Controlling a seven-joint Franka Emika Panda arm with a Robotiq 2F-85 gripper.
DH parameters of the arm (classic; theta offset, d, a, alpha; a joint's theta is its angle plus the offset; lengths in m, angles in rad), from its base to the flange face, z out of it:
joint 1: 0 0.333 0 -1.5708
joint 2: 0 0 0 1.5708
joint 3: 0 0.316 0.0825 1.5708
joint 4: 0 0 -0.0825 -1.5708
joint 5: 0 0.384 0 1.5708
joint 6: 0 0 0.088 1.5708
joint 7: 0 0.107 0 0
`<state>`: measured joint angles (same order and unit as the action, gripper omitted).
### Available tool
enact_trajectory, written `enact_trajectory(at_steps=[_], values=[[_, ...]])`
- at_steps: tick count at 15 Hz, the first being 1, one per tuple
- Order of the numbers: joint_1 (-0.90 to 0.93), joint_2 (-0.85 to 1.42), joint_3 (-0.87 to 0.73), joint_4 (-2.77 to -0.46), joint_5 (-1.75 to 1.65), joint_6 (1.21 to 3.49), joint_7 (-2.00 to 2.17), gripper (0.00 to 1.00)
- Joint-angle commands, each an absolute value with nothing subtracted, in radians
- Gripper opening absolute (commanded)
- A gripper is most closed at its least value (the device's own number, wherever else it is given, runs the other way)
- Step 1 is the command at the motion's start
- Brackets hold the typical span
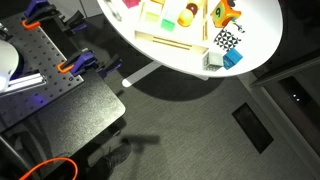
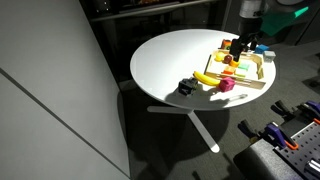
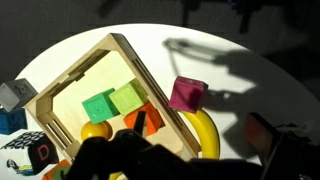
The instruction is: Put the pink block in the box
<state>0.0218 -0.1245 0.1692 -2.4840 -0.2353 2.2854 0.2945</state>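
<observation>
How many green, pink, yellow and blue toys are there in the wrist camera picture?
Green toy blocks, in the pale wooden tray: 2
Pink toy block, outside the tray: 1
Yellow toy pieces, one round, one long and curved: 2
Blue toy cube: 1
Total: 6

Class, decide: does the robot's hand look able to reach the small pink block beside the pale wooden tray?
Probably yes: nothing covers the small pink block on the white table outside the pale wooden tray; only the yellow curved piece crowds one side.
</observation>
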Motion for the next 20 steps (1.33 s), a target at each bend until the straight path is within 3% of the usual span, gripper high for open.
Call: enact_trajectory(at_steps=[1, 20], values=[[0.030, -0.073, 0.148, -2.499, -0.267, 2.395, 0.356, 1.00], [0.091, 0.244, -0.005, -2.478, -0.281, 2.665, 0.501, 1.00]])
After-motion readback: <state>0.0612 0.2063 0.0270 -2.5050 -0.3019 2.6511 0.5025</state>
